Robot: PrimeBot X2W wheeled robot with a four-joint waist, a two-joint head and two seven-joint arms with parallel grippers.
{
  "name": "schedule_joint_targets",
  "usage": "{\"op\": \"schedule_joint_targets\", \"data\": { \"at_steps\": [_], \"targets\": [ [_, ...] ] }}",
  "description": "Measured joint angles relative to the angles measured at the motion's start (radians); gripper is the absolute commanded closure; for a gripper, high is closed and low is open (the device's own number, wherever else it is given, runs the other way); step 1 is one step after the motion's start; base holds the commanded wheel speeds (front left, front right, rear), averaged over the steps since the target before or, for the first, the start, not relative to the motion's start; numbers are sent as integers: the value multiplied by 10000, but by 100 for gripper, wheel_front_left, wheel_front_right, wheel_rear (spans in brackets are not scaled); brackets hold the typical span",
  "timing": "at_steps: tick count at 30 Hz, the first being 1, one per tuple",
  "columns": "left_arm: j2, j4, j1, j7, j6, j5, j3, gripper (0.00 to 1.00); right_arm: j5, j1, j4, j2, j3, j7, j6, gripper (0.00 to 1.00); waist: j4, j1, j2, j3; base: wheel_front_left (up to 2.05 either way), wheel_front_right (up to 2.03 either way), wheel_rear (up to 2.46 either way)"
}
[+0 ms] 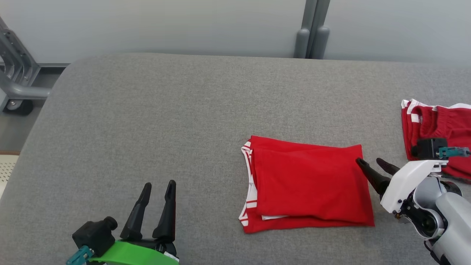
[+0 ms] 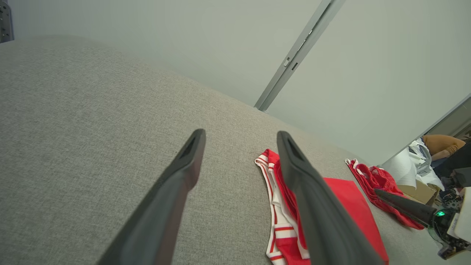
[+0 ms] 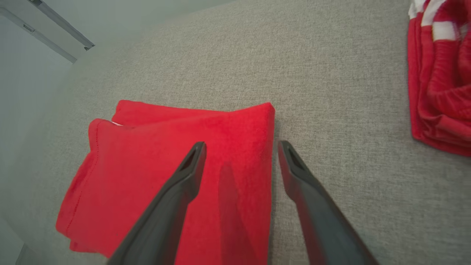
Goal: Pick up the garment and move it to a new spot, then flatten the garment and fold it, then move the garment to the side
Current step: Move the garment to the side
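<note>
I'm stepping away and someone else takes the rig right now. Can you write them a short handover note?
Left tool: open, empty, over the grey table at the near left, apart from the cloth.
Right tool: open, holding nothing, fingers straddling the right edge of the folded red garment; contact cannot be told.
Things: the folded red garment lies flat right of centre; a second red-and-white garment sits bunched at the far right.
Done: the garment looks folded.
Left: grip it and move it to the side, probably with the right tool.
</note>
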Motion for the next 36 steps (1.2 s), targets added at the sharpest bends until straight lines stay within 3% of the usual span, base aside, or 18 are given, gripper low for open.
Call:
{"op": "schedule_joint_targets", "data": {
  "at_steps": [12, 26, 28, 32, 36],
  "targets": [
    [15, -4, -67, 125, -96, 192, -301, 0, -583, 247, 424, -132, 245, -869, 232, 0, -166, 0, 0, 601, 0, 0, 0],
    [52, 75, -144, 136, -92, 255, -265, 0, 740, 371, 1152, 694, -153, -934, 418, 0, 290, 0, 0, 687, 0, 0, 0],
    [56, 73, -145, 136, -86, 255, -249, 0, 1049, 368, 1275, 851, -303, -932, 491, 49, 294, 0, 0, 681, 0, 0, 0],
    [71, 71, -145, 136, -84, 255, -238, 0, 1076, 332, 1396, 855, -280, -932, 529, 100, 275, 0, 0, 689, 0, 0, 0],
    [77, 67, -145, 136, -84, 255, -238, 0, 1072, 261, 1492, 857, -207, -930, 577, 100, 239, 0, 0, 714, 0, 0, 0]
  ]
}}
